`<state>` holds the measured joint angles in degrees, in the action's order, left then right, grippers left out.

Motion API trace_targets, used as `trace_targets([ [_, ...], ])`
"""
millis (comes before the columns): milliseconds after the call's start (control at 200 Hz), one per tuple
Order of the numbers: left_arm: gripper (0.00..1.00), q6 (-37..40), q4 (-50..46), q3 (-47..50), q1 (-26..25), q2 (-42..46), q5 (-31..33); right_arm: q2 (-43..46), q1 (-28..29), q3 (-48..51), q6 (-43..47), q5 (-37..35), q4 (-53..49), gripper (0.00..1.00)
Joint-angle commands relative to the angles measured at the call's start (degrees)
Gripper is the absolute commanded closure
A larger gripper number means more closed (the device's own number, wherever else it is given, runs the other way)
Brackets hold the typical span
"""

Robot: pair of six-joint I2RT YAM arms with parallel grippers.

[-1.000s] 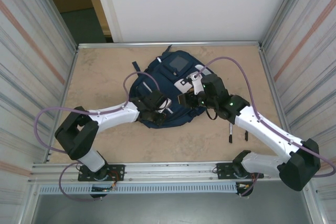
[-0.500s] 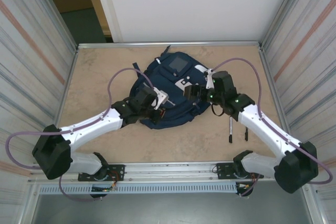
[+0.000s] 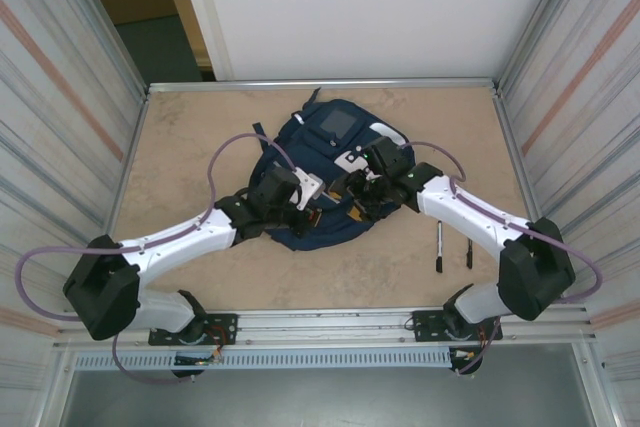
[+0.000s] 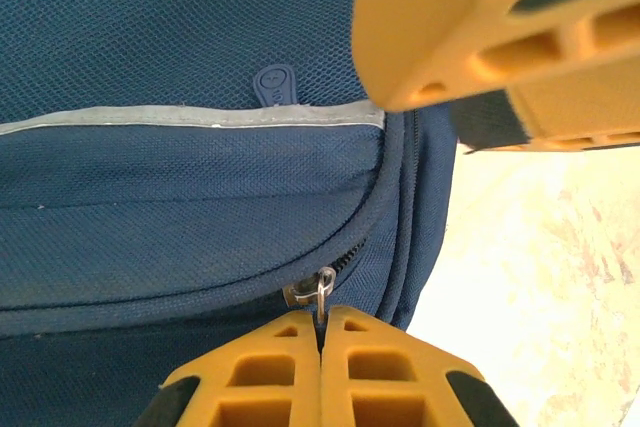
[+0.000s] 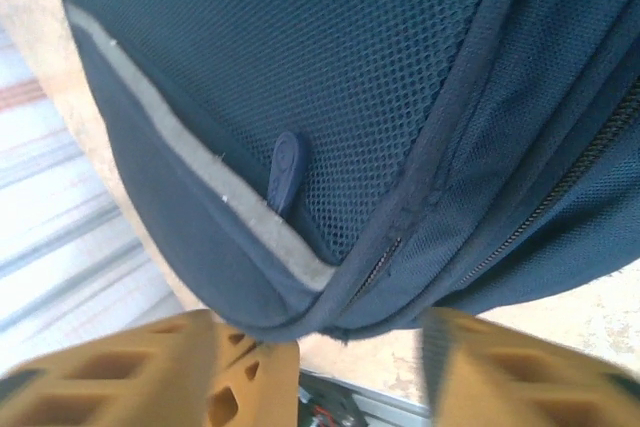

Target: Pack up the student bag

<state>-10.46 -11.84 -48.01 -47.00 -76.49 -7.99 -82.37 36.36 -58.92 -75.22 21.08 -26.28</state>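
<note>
Student bag (image 3: pixel 318 147): navy, lying flat mid-worktop (image 3: pixel 190 137) with its grey patch toward the far wall. Both my arms cover its near half in the top view.
Right hand (image 5: pixel 320 372): fingers spread either side of the bag's rounded edge. The frame's bottom cuts off their lower parts, and I cannot tell whether either one touches the fabric.
Left hand (image 4: pixel 322 322): fingers pressed together, pinching the zip pull (image 4: pixel 321 294) at the bag's near corner. Its metal ring shows above my fingertips, the rest is hidden between them.
Sticks: two, on the worktop right of the bag, too small to identify.
Navy tab (image 5: pixel 285 172): small, lying on the mesh above the grey stripe, its marking unreadable.
</note>
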Motion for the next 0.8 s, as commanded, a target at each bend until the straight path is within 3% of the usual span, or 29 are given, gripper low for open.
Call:
trace_targets([
  [0,1.0,-1.12,5.85,1.02,-0.19,0.43,-0.84,-2.4,0.04,-0.94,-5.29,-0.63,0.34,0.55],
  [180,1.0,-0.95,7.35,3.81,-0.19,4.38,3.23,-5.2,0.66,-1.56,-6.1,-3.13,-1.31,0.55],
  [205,1.0,-0.66,7.48,4.25,-0.19,4.86,4.02,-5.33,0.88,-1.96,-5.0,-4.44,-1.66,0.59],
  [261,1.0,0.64,8.21,5.43,-0.19,5.54,6.26,-5.78,1.41,-3.71,-1.42,-8.07,-3.2,0.79],
  [391,1.0,2.1,9.31,8.7,-0.17,7.44,15.11,-6.4,1.36,-6.56,4.86,-14.09,-6.23,1.0],
  [561,1.0,3.86,8.67,12.85,0.76,9.48,24.57,-5.81,-1.75,-7.67,11.68,-10.36,-4.15,1.0],
  [697,1.0,2.86,5.05,12.81,4.11,9.15,21.29,-6.06,-5.9,-8.04,16.14,-6.27,-3.08,1.0],
  [797,1.0,4.6,5.2,12.57,4.29,7.83,13.18,-8.5,-9.86,-10.22,22.58,-0.36,-2.7,1.0],
])
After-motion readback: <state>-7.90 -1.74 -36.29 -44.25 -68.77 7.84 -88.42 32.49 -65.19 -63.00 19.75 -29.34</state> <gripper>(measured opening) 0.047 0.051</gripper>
